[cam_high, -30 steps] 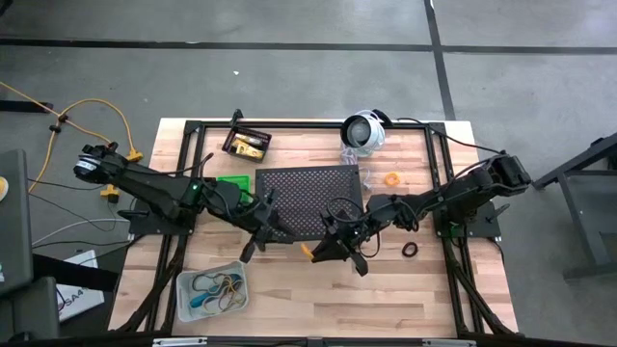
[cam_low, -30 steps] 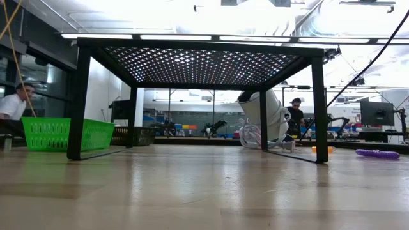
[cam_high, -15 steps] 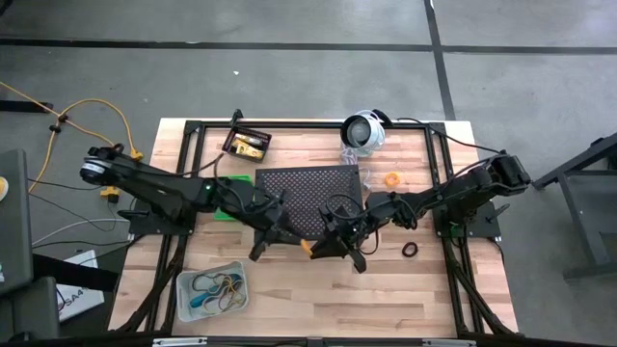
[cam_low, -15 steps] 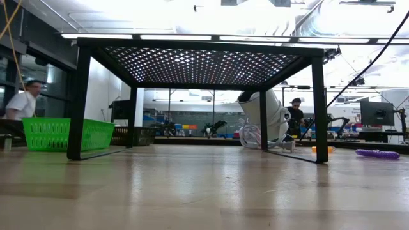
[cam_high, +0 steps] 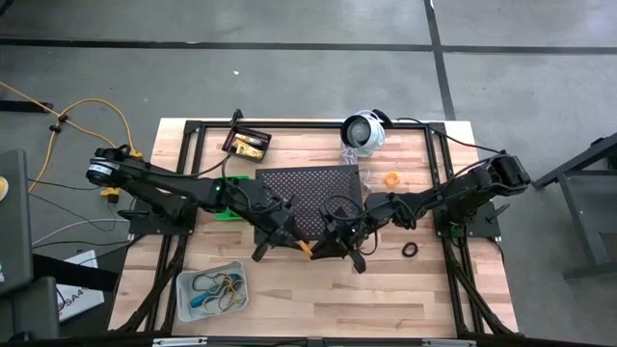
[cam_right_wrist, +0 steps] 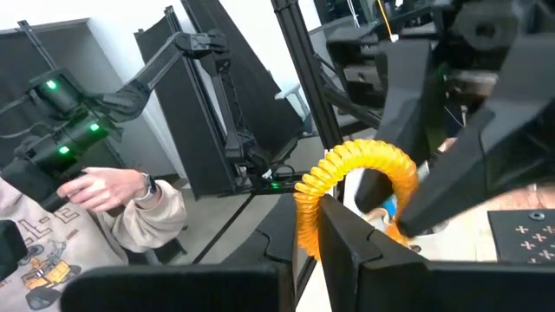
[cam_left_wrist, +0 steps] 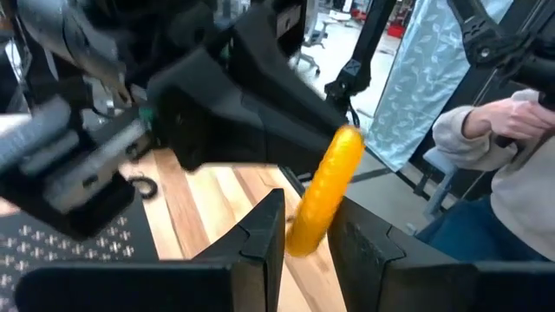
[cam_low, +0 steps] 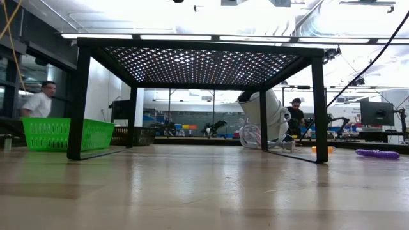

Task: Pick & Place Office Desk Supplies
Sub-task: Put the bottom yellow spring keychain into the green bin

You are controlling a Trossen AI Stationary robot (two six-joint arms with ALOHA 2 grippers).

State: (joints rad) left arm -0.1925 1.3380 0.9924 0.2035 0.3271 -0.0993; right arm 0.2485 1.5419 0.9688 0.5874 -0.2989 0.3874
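At the left front of the desk (cam_high: 289, 299) sits the clear bin (cam_high: 212, 290), holding a tangle of dark, blue and tan rubber bands (cam_high: 216, 283). Farther back, the green bin (cam_high: 228, 185) lies mostly hidden under the left arm, and the black bin (cam_high: 247, 144) rests near the back edge with something yellow inside.

The left gripper (cam_high: 280, 238) reaches over the front edge of the black perforated stand (cam_high: 308, 198) toward the middle of the desk. In the left wrist view its jaws stand partly spread on either side of a yellow tube (cam_left_wrist: 323, 192); they seem to bracket it rather than press it, though the view is too blurred to be sure of contact.

Just beside it, the right gripper (cam_high: 330, 246) meets the left one in front of the stand, lifted above the desk. Its jaws are pinched on the same yellow tube, which shows in the right wrist view as a ribbed, curled coil arching over the fingertips. From above, only a small yellow-orange end shows between the two grippers.

To the right, an orange loop (cam_high: 391, 179) lies near the round white-and-silver device (cam_high: 363, 131), and a black loop (cam_high: 410, 251) lies toward the front right. In the low view a purple loop (cam_low: 377, 154) rests at the far right. A person shows behind the green bin there.
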